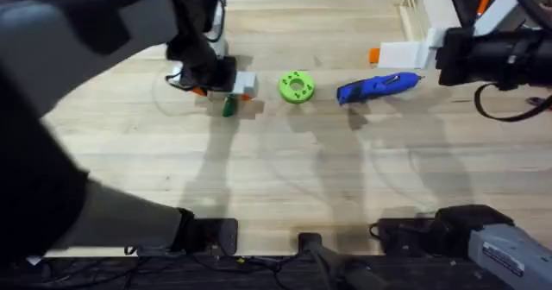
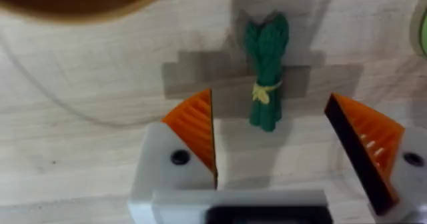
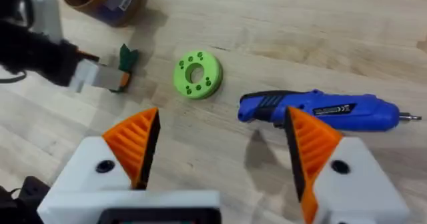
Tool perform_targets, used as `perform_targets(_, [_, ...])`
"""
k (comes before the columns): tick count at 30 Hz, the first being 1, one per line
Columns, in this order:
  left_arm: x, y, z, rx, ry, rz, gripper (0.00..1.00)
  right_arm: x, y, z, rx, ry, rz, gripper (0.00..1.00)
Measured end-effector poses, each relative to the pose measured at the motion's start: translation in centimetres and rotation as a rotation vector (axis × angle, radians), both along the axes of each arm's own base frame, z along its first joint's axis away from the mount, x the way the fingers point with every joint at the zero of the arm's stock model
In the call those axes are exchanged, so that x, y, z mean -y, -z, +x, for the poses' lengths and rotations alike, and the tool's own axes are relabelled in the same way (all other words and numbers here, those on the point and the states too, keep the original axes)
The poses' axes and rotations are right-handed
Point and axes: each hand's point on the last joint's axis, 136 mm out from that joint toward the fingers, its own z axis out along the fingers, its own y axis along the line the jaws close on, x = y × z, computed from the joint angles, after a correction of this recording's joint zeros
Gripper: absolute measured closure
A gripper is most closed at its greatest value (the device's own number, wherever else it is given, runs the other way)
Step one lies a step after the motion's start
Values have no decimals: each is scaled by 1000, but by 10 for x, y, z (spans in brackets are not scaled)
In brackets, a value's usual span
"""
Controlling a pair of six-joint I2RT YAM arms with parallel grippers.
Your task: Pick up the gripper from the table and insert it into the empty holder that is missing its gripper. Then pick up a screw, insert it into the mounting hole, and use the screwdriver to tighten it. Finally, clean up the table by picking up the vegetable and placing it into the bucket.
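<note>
My left gripper [image 2: 270, 147], jaws wide and empty, hangs over the vegetable [image 2: 266, 67] at centre frame; my right gripper [image 3: 220, 154], likewise open, holds nothing above the screwdriver [image 3: 320, 109].

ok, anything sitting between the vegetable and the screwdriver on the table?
Yes, the lime-green disc lies between the vegetable and the screwdriver in the overhead view. The right wrist view shows the same order, with bare table around it.
</note>
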Motion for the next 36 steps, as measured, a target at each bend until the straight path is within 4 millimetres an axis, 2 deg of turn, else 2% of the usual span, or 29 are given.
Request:
perform_targets(5, [15, 17, 9, -32, 43, 25, 15, 0, 0, 0, 0, 0, 0, 9])
perform_targets(10, [13, 33, 6, -79, 16, 54, 15, 0, 2, -2, -12, 0, -1, 9])
perform_targets(27, [13, 36, 6, -96, -4, 52, 24, 0, 5, -5, -31, 0, -2, 9])
perform_targets(28, [13, 36, 6, -96, -5, 48, 63, 0, 5, -5, -32, 0, -2, 9])
perform_targets(31, [14, 36, 6, -96, -6, 44, 301, 0, 5, -5, -32, 0, -2, 10])
perform_targets(36, [15, 35, 7, -93, -10, 44, 826, 0, 5, -5, -32, 0, -2, 8])
